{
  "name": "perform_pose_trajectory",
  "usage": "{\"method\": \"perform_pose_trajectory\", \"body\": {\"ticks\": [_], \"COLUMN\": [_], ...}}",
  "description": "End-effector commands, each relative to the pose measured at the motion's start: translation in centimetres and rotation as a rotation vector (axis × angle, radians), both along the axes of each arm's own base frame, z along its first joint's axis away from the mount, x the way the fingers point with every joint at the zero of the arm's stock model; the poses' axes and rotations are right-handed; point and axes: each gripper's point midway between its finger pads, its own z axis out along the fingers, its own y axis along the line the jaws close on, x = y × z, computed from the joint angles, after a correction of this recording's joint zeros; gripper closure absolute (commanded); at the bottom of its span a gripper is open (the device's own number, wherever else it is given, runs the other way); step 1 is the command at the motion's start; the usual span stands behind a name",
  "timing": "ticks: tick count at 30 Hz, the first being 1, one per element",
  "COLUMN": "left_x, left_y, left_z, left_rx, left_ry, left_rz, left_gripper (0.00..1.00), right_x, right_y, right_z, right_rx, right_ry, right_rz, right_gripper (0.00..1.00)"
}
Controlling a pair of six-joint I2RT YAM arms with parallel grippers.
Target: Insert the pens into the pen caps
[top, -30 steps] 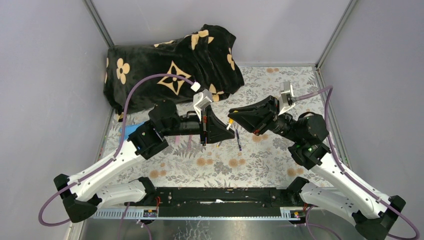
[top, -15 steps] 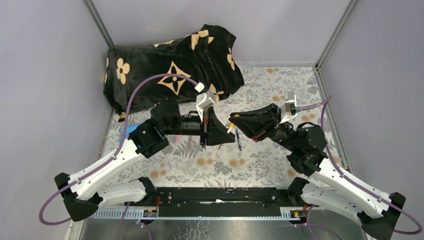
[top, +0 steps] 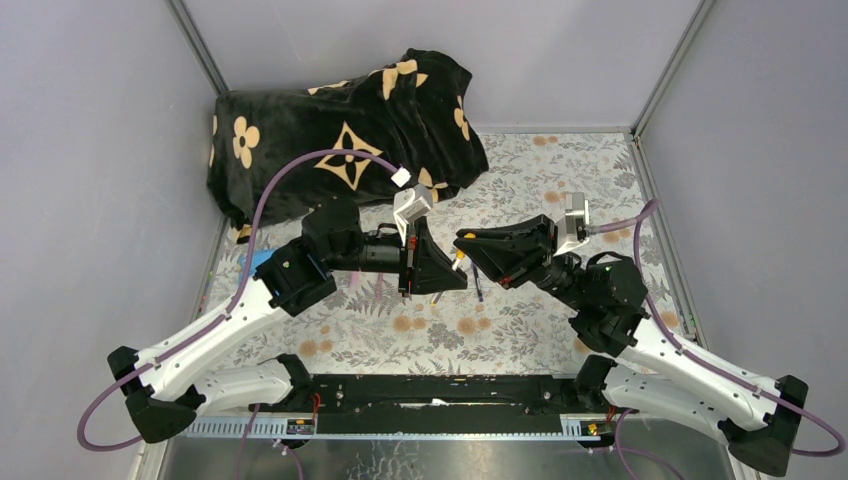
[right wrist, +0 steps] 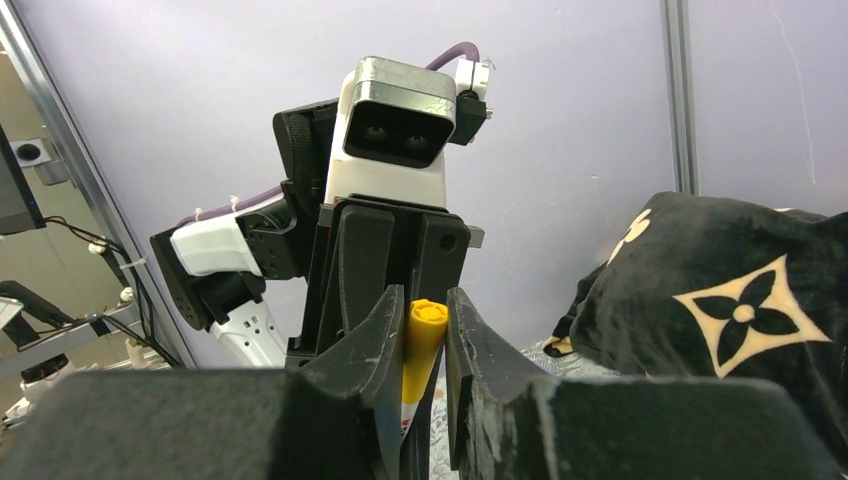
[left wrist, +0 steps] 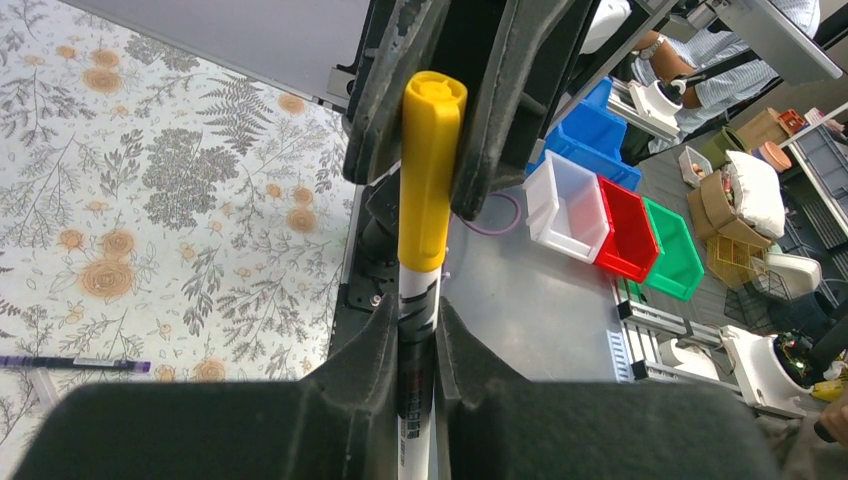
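Note:
A white pen (left wrist: 418, 335) with black print stands clamped between the fingers of my left gripper (left wrist: 418, 312). A yellow pen cap (left wrist: 432, 170) sits over its upper end. My right gripper (right wrist: 425, 305) faces the left one, with its fingers closed on either side of that yellow cap (right wrist: 420, 345). In the top view the left gripper (top: 455, 275) and right gripper (top: 462, 245) meet tip to tip above the middle of the table, and the cap (top: 459, 256) shows between them. A dark blue pen (top: 477, 285) lies on the floral cloth just below; it also appears in the left wrist view (left wrist: 75, 364).
A black blanket with beige flowers (top: 350, 130) is heaped at the back left. A blue flat card (top: 262, 258) lies under the left arm. White (left wrist: 565, 205), red (left wrist: 630, 232) and green (left wrist: 675, 250) bins stand beyond the table's near edge.
The right arm's wrist has shifted slightly toward the near edge. The left gripper has edged slightly the same way. Both grips look unchanged.

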Motion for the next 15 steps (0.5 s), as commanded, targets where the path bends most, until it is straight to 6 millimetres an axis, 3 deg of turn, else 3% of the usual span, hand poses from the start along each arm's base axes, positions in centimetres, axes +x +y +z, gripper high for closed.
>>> {"method": "perform_pose_trajectory", "body": {"ticks": [1,5,12,15], "left_x": [0.0,0.4,1.8,2.3], "left_y": [4.4,4.4,3.4,2.8], "left_z": [19.3,18.6,15.2,13.9], "left_rx": [-0.591,-0.577,-0.475,-0.434], "left_ry": [-0.403,-0.395,-0.362,-0.343], "left_rz": [0.178,0.199,0.232,0.234], "left_gripper": [1.0,1.0,1.0,1.0], "right_x": [-7.6,-6.2,-1.6,-0.8], "right_y": [1.2,1.0,1.4,1.7], "right_z": [-24.9,-22.5,-12.1,-7.6], "right_rx": [-0.754,-0.714,-0.472,-0.342], "right_ry": [0.4,0.356,0.209,0.154], "right_rz": [0.377,0.287,0.043,0.009], "right_gripper": [1.0,1.0,1.0,0.83]}}
